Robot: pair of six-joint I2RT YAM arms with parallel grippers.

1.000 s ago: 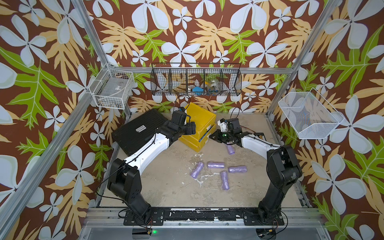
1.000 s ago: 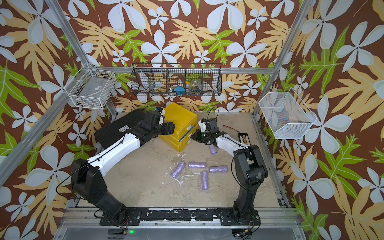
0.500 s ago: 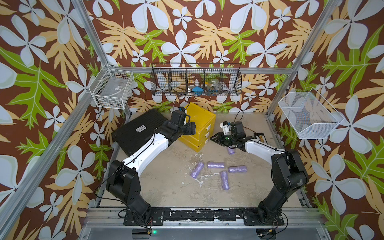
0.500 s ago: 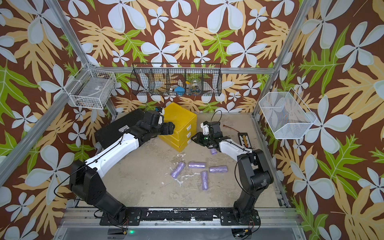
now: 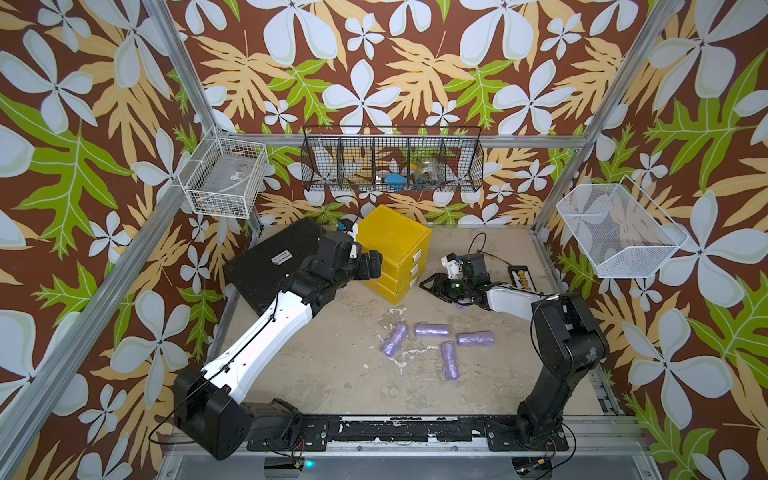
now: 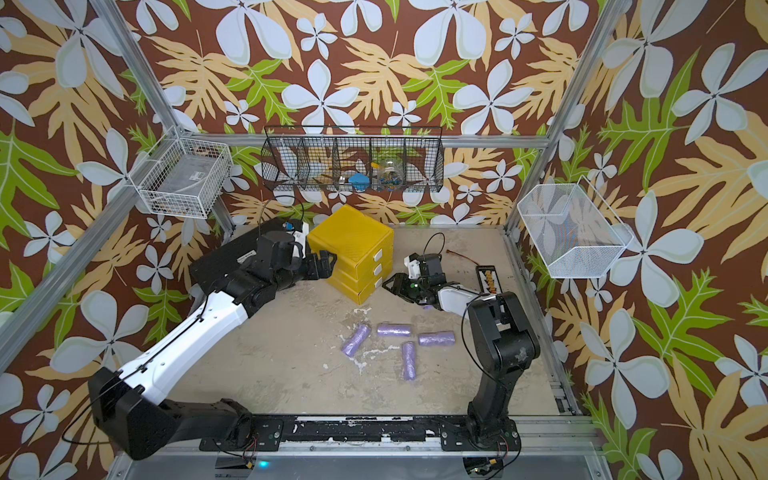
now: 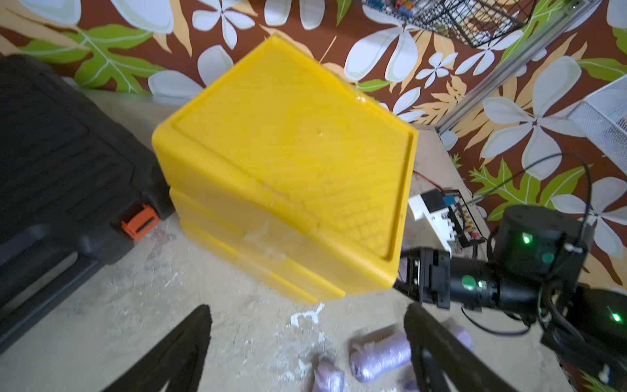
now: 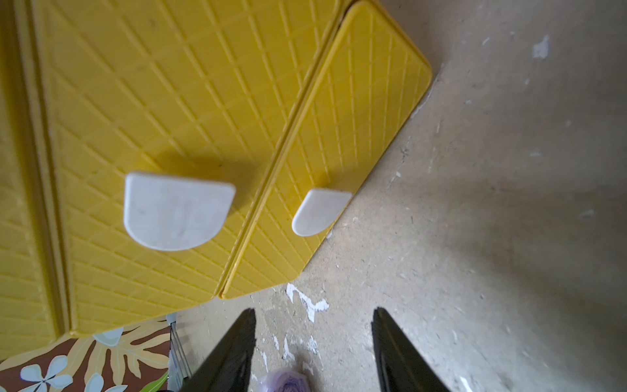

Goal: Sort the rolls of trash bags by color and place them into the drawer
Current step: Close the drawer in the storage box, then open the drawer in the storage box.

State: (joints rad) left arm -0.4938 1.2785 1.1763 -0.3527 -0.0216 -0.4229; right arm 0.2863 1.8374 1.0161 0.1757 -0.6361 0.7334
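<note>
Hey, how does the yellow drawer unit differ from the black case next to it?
The yellow drawer unit is tall, three stacked drawers with white handles; the black case is lower and wider. The drawer unit has a cross-hatched top; the case is ribbed, with an orange latch. Both look like shut plastic boxes.

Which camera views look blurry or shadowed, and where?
Left wrist view: the yellow plastic drawer cabinet is smeared by motion blur. Right wrist view: the white half-round drawer handle throws a dark shadow on the yellow front, and the lilac roll of trash bags at the frame edge is out of focus. Both top views: sharp, evenly lit.
</note>
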